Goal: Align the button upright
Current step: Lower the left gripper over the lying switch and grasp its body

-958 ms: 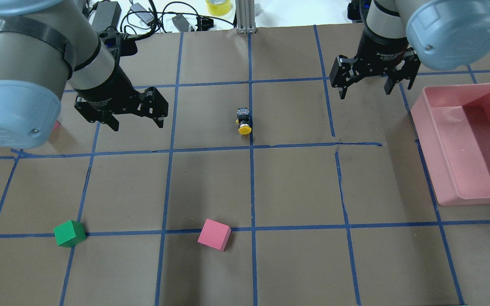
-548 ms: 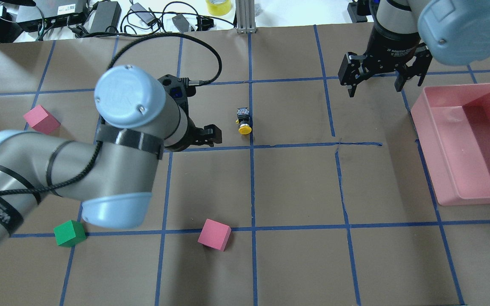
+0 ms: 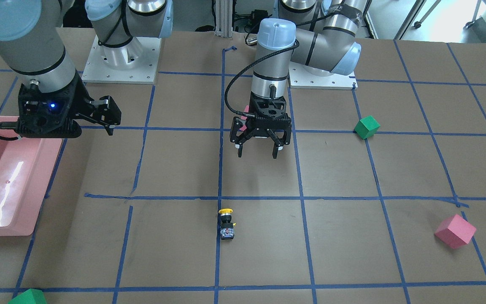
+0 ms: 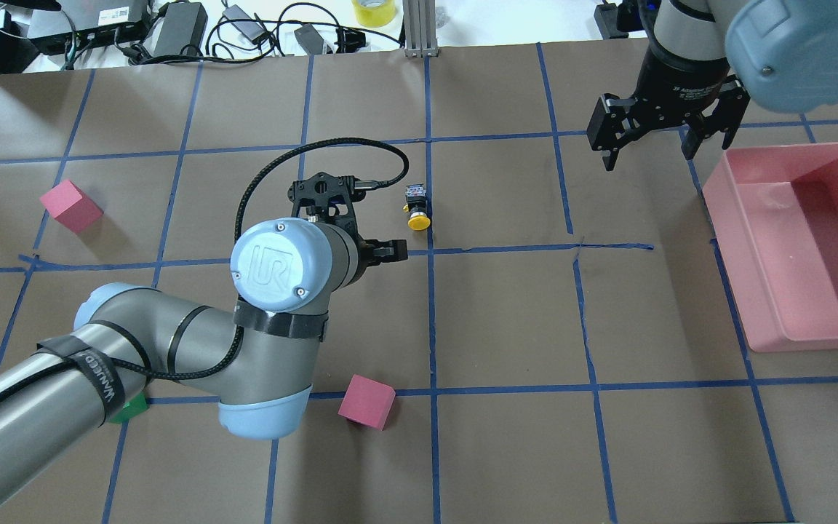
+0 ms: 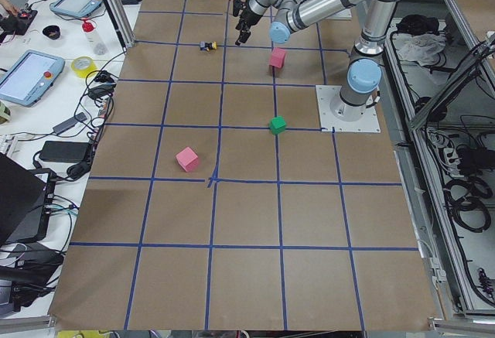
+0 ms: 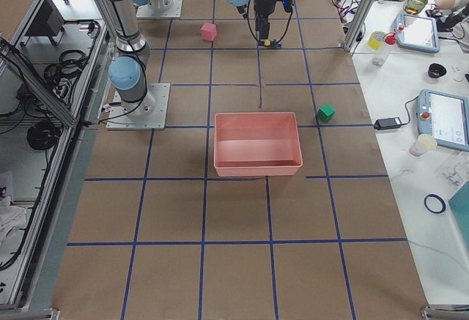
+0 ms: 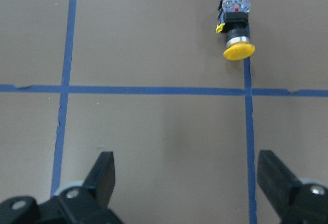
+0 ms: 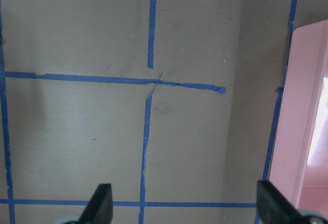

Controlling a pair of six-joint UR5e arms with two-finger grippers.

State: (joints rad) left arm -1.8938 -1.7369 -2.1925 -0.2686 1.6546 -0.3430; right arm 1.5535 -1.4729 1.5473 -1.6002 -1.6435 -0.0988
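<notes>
The button [image 4: 417, 207] lies on its side on the brown table, on a blue tape line, yellow cap pointing toward the robot. It also shows in the front view [image 3: 226, 221] and at the upper right of the left wrist view [image 7: 236, 29]. My left gripper [image 3: 257, 155] is open and empty. It hovers above the table, short of the button on the robot's side and slightly to its left. In the left wrist view its fingers [image 7: 102, 175] stand wide apart. My right gripper [image 4: 648, 156] is open and empty, far right, beside the pink bin.
A pink bin [image 4: 753, 291] stands at the right edge. Two pink cubes [image 4: 70, 206] [image 4: 366, 402] and a green cube [image 3: 366, 127] lie on the left and near side. Another green cube [image 3: 28, 297] lies at the far edge. Cables and boxes line the table's back.
My left arm has swung from the far left to the centre, bringing its open gripper close to the button. My right gripper has drifted slightly right and back. The button has not moved.
</notes>
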